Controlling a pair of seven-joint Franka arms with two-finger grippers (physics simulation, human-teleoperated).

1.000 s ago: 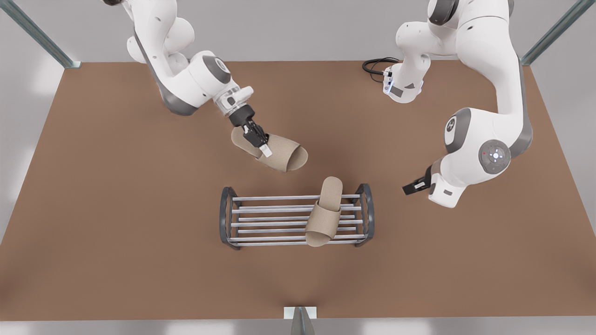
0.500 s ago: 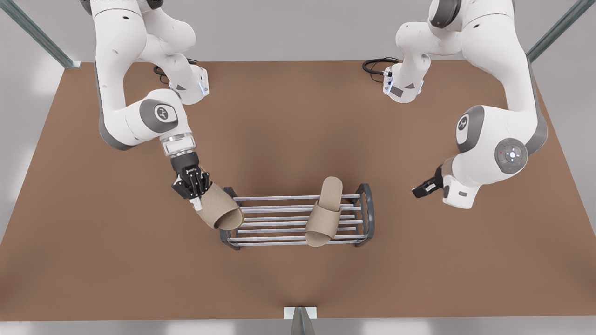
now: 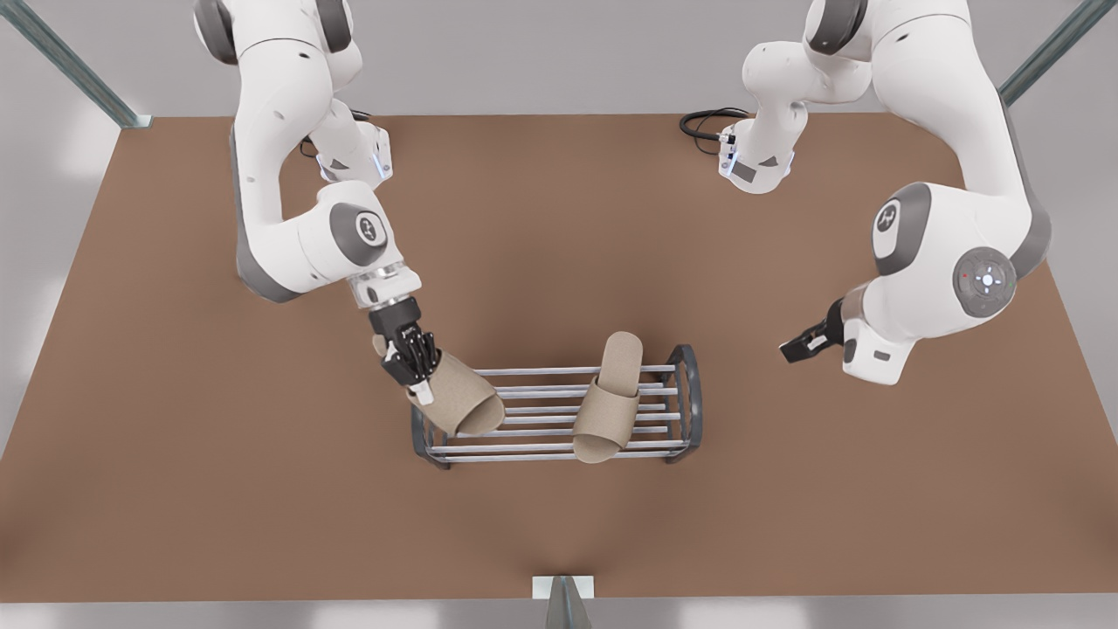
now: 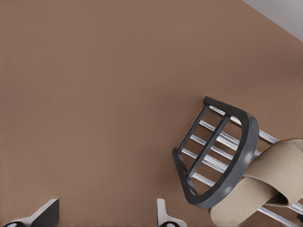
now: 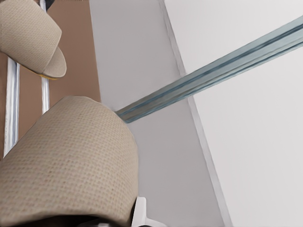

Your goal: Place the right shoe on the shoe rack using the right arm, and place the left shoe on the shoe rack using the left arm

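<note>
The right pincer [image 3: 417, 380] grips the right shoe by its strap, tilted over the rack's [image 3: 690, 393] 9 o'clock end. Released here, it could catch the end frame and slide onto the bench [image 3: 218, 489]. The left shoe [image 3: 611, 397] lies across the rods toward 3 o'clock, and the left pincer [image 3: 799, 345] waits wide at 3 o'clock, well apart.

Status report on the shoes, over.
Right gripper shut on right shoe, tilted over shoe rack end. Left gripper open, waiting beside rack. Left shoe lying on rack. Nothing in the way.
</note>
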